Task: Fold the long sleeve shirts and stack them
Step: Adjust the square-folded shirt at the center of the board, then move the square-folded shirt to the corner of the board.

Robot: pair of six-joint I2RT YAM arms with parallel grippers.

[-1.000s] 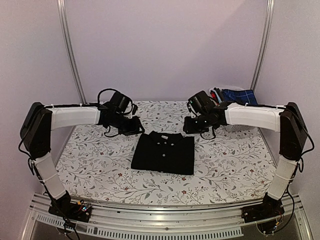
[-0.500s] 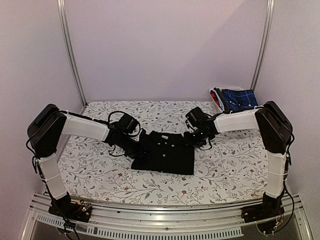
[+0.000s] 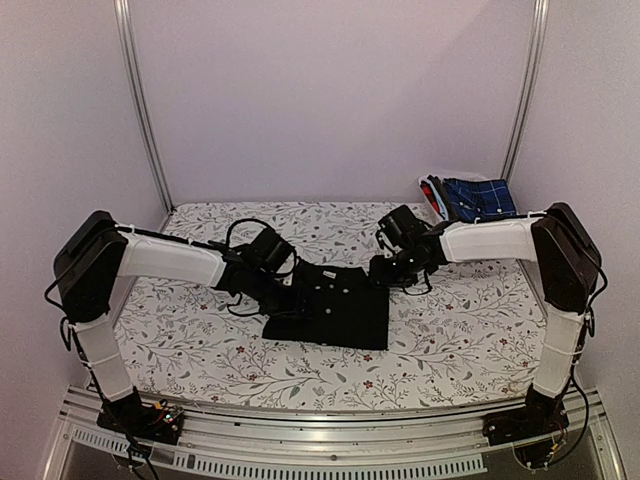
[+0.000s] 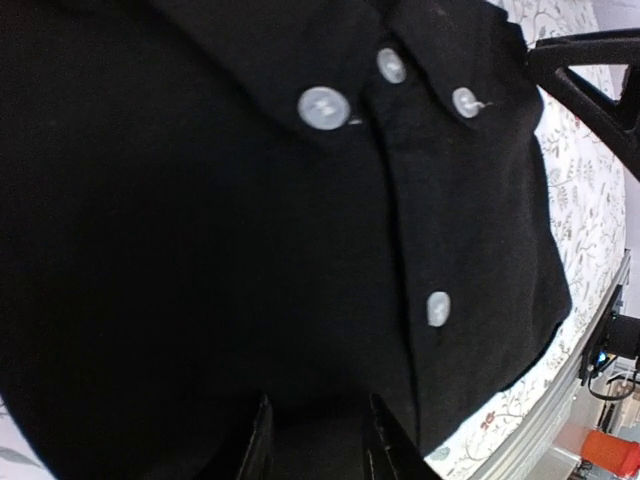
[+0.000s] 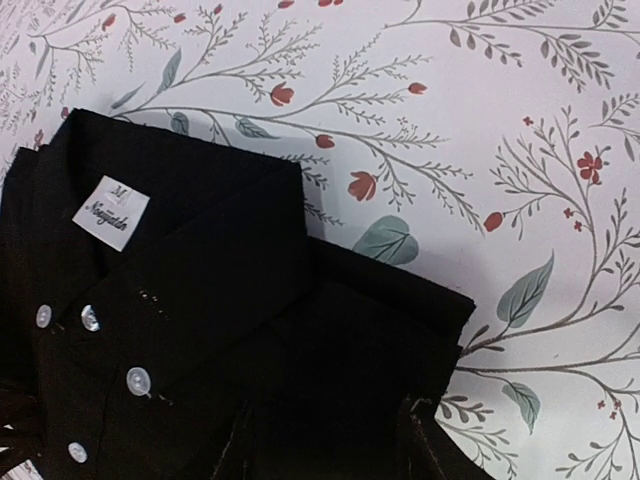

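Your left gripper (image 4: 320, 415) sits low on the black long sleeve shirt (image 3: 330, 305), fingers close together with dark cloth between them; I cannot tell whether it pinches. The shirt lies folded mid-way across the table (image 3: 450, 330). It looks soft, light and limp, so take it by the folded edges, not the pale buttons (image 4: 321, 106). Your right gripper (image 5: 325, 435) stands spread over the shoulder corner. The neck tag (image 5: 110, 213) reads M; the script beneath is unclear.

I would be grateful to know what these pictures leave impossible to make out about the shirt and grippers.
Left wrist view: whether the left gripper grips the black shirt; fingertips cut off by the bottom edge, black on black.
Right wrist view: same for the right gripper.
Top view: items beside the blue checked cloth, too small.
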